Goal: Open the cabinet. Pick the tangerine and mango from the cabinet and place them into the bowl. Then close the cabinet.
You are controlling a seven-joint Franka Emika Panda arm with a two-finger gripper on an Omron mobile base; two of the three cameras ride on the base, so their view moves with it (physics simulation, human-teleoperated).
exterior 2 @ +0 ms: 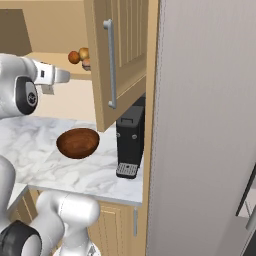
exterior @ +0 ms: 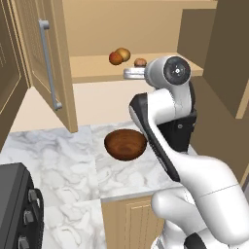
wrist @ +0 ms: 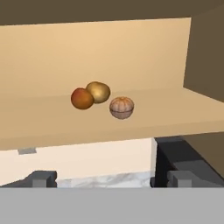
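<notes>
Cabinet (exterior: pixel 48 73) shelf: fruit types unclear

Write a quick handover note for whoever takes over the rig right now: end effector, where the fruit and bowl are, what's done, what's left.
End effector: open, empty, raised in front of the cabinet shelf, short of the fruit.
Cabinet: both doors open.
On the shelf: reddish mango touching a yellowish round fruit, ribbed tangerine a little apart from them.
Bowl: on the marble counter below, empty.
Done: cabinet opened.
Left: move tangerine and mango into the bowl, close the doors.
</notes>
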